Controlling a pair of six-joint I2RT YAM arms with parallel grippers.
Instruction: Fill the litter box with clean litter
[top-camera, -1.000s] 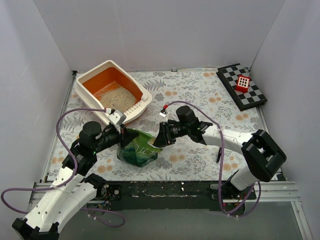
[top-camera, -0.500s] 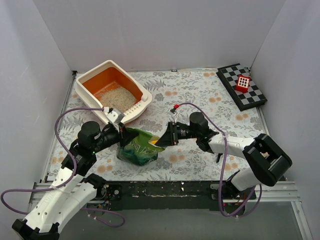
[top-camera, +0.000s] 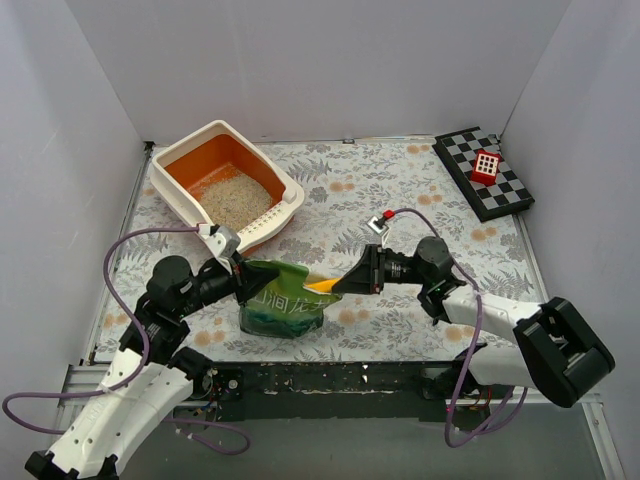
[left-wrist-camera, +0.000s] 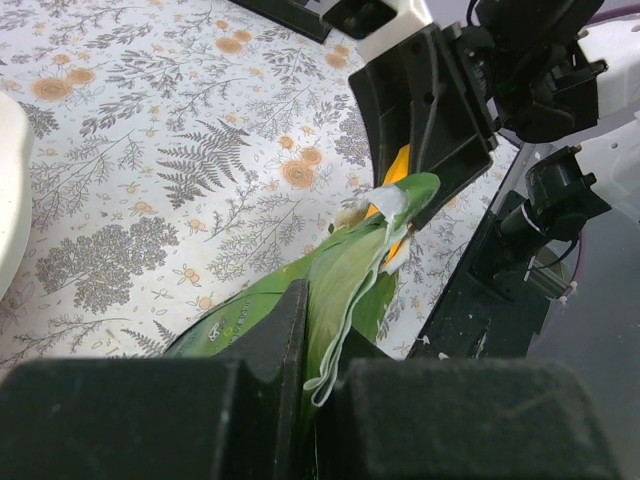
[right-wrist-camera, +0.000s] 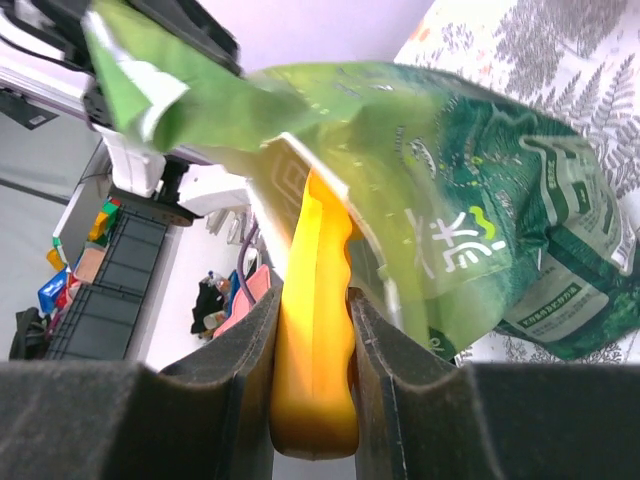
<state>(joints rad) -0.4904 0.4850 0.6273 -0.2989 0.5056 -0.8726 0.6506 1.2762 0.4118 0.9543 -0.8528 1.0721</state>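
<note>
Right wrist: white Chinese characters (right-wrist-camera: 455, 250) on green bag (right-wrist-camera: 560, 170), scoop (right-wrist-camera: 315, 395) in right tool (right-wrist-camera: 312, 298).

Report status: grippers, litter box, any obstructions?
Left gripper shut on green bag rim. Right gripper shut on yellow scoop, scoop reaching into the bag. Litter box part-filled with litter. Checkerboard far right, not in the way.

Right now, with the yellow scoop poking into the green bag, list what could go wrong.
1. The left tool pinches only the thin top edge of the glossy green plastic bag; that film may slip free and the mouth collapse onto the yellow-orange plastic scoop.
2. The right tool grips just the scoop's handle end; a loaded scoop might tilt and spill its load on the flowered tablecloth before reaching the cream-rimmed orange litter box.
</note>
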